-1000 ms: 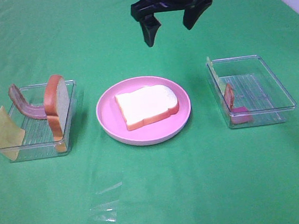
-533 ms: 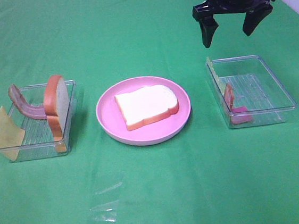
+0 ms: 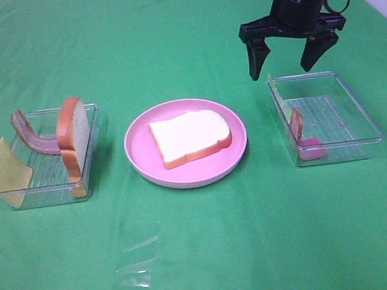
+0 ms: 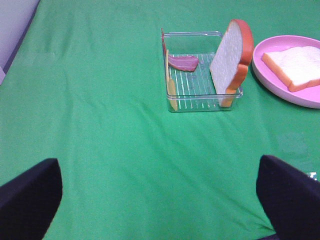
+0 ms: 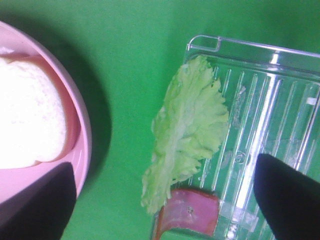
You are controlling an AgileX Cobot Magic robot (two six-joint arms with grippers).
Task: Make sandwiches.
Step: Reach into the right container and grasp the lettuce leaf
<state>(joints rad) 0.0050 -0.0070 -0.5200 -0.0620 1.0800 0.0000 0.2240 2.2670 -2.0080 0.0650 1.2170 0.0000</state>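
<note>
A white bread slice (image 3: 191, 137) with orange-brown crust lies flat on the round pink plate (image 3: 140, 166). My right gripper (image 3: 282, 64) is open and empty, hovering over the far left corner of the right clear tray (image 3: 356, 110). That tray holds pale green lettuce (image 5: 187, 130) leaning on its left wall and a reddish bacon piece (image 5: 187, 212). The left clear tray (image 3: 91, 162) holds an upright bread slice (image 3: 73, 133), a bacon strip (image 3: 30, 138) and a yellow cheese square (image 3: 4, 172). My left gripper (image 4: 160, 200) is open and empty, well short of that tray (image 4: 200, 102).
The table is covered with green cloth. A crumpled clear plastic film (image 3: 134, 276) lies near the front, left of centre. A pink piece (image 3: 312, 150) lies at the near left corner of the right tray.
My right gripper has moved right from behind the plate to above the right tray's far end, then shifted slightly left and lower. It stays open. Nothing else moved.
</note>
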